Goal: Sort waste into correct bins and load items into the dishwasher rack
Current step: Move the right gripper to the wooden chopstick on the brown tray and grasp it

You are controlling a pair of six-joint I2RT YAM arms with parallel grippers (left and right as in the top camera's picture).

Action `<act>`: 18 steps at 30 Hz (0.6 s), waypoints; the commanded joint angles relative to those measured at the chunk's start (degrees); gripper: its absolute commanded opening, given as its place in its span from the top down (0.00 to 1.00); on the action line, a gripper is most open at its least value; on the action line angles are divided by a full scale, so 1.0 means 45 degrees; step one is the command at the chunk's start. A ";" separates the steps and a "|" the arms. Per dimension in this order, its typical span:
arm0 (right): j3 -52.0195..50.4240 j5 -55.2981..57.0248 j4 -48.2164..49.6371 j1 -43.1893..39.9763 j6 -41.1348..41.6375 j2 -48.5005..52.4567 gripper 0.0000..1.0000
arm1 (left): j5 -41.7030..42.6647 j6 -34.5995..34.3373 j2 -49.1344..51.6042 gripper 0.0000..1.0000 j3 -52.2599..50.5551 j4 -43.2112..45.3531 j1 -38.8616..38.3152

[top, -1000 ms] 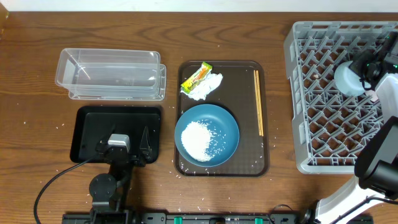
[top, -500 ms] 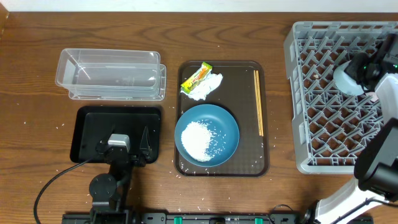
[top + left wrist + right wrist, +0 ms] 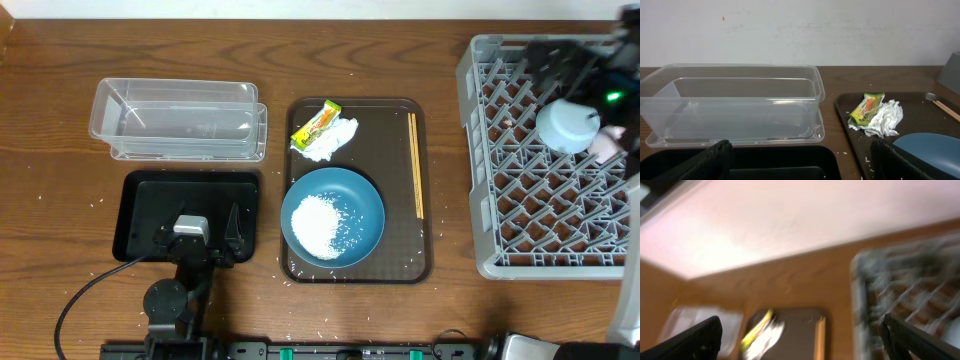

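Note:
A white cup [image 3: 567, 125] sits in the grey dishwasher rack [image 3: 480, 150]. My right gripper [image 3: 566, 60] is a dark blur above and behind the cup, its jaws open and empty [image 3: 800, 330]. On the brown tray, the blue plate [image 3: 350, 195] holds a heap of rice [image 3: 322, 222]. Behind it lie the yellow-green wrapper [image 3: 316, 122] and the white tissue [image 3: 332, 140], with chopsticks [image 3: 416, 165] along the right edge. My left gripper [image 3: 197, 225] hovers open over the black tray [image 3: 140, 190], in front of the clear tub [image 3: 735, 100].
The brown serving tray [image 3: 400, 255] lies between the two bins and the rack. Loose rice grains [image 3: 300, 275] dot the wooden table near the tray's front edge. The left arm's cable [image 3: 85, 295] runs along the front left.
My right gripper has opened and let go of the white cup, which now rests in the rack. The right arm is swinging up and back, blurred. The left arm has not moved.

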 commanded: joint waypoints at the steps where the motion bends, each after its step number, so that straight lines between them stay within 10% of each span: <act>1: -0.0189 0.1001 -0.1496 0.1336 -0.0131 0.0646 0.01 | 0.0175 0.0083 -0.0087 0.09 -0.0194 -0.0423 -0.0039; 18: -0.0291 0.6795 -0.3060 0.6538 0.2477 0.4206 0.44 | 0.0175 0.0083 -0.0092 0.09 -0.0194 -0.0427 -0.0039</act>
